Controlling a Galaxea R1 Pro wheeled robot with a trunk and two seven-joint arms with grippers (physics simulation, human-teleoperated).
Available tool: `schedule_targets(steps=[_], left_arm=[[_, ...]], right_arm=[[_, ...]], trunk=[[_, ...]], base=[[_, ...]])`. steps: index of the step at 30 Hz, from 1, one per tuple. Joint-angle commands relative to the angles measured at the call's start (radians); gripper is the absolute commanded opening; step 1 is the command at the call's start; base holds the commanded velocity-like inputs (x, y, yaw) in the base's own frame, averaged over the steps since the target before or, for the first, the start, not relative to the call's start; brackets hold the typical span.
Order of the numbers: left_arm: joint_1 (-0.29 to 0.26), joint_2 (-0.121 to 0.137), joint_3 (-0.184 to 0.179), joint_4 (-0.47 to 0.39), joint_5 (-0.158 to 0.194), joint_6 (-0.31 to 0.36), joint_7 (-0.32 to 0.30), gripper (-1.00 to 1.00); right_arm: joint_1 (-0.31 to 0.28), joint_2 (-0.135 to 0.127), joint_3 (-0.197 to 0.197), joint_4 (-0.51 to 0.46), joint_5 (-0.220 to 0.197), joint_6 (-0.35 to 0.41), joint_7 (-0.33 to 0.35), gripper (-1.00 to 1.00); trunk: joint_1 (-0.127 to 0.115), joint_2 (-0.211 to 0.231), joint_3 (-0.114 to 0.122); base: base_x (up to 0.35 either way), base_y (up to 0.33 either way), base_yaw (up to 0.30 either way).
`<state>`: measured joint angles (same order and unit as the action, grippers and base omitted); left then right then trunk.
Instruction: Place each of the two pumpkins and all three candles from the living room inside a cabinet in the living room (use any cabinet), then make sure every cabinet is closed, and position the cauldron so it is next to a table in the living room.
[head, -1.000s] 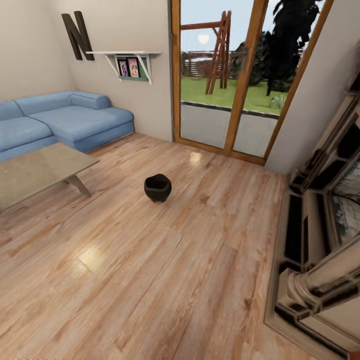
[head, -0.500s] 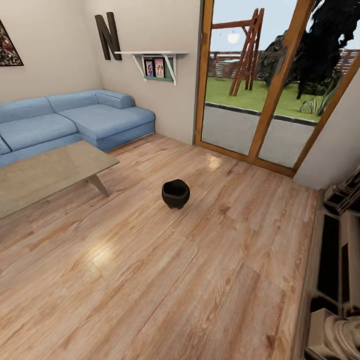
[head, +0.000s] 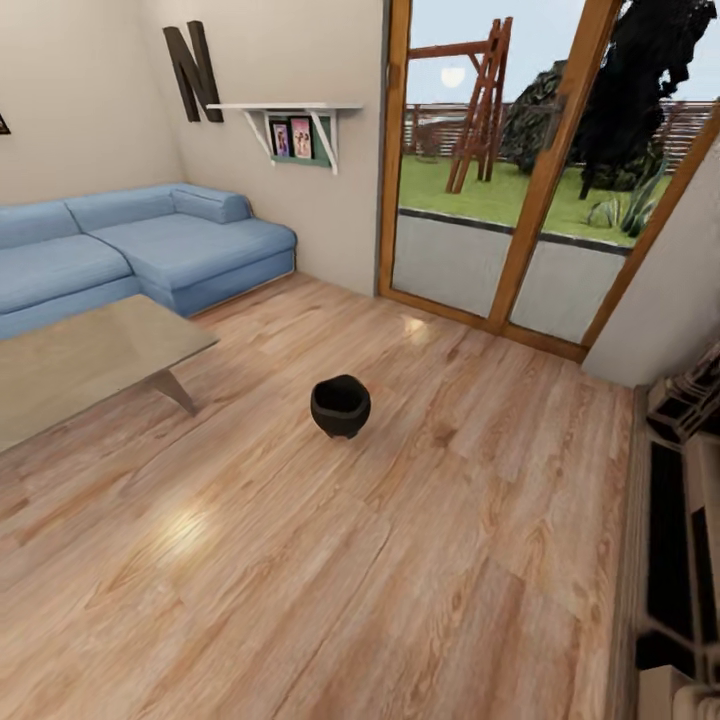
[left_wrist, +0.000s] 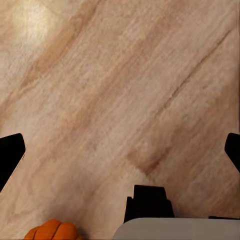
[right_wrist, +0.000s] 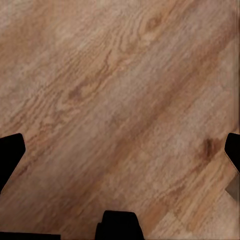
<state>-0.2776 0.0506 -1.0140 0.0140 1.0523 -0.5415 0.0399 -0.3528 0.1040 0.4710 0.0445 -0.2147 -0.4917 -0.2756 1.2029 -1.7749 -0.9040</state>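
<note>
The cauldron (head: 340, 405) stood upright on the wooden floor (head: 300, 560) near the middle of the room, apart from everything else, with bare boards all round it. The table (head: 80, 360), a low pale one on splayed legs, lay well to its left, and behind that ran the blue sofa (head: 140, 250) along the wall. Above the sofa hung a big dark letter N (head: 192, 72) and a white shelf (head: 285, 110) with small pictures on it. Beyond the cauldron a wood-framed glass door (head: 520, 170) showed a lawn and a swing frame. At the right edge of the head view ran a low unit (head: 680, 520) with dark recesses; it was too cut off to say what it was. Against half a second before, the whole head view had shifted a little, so the camera had moved; the cauldron sat where it was relative to the table. The left gripper (left_wrist: 120, 150) pointed down at the floor with its tips spread wide and nothing between them, and part of an orange pumpkin (left_wrist: 52, 231) lay on the floor near it. The right gripper (right_wrist: 120, 150) likewise faced bare boards, wide apart and empty.
</note>
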Motion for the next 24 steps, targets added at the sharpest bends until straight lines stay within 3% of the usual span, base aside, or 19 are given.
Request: schedule_targets(steps=[1, 24], left_arm=[[0.000, 0.000, 0.000, 0.000, 0.000, 0.000, 0.000, 1.00], [0.000, 0.000, 0.000, 0.000, 0.000, 0.000, 0.000, 1.00]], right_arm=[[0.000, 0.000, 0.000, 0.000, 0.000, 0.000, 0.000, 1.00], [0.000, -0.003, 0.000, 0.001, 0.003, 0.000, 0.003, 1.00]], trunk=[[0.000, 0.000, 0.000], [0.000, 0.000, 0.001]], base=[[0.330, 0.000, -0.107], [0.330, 0.000, -0.009]])
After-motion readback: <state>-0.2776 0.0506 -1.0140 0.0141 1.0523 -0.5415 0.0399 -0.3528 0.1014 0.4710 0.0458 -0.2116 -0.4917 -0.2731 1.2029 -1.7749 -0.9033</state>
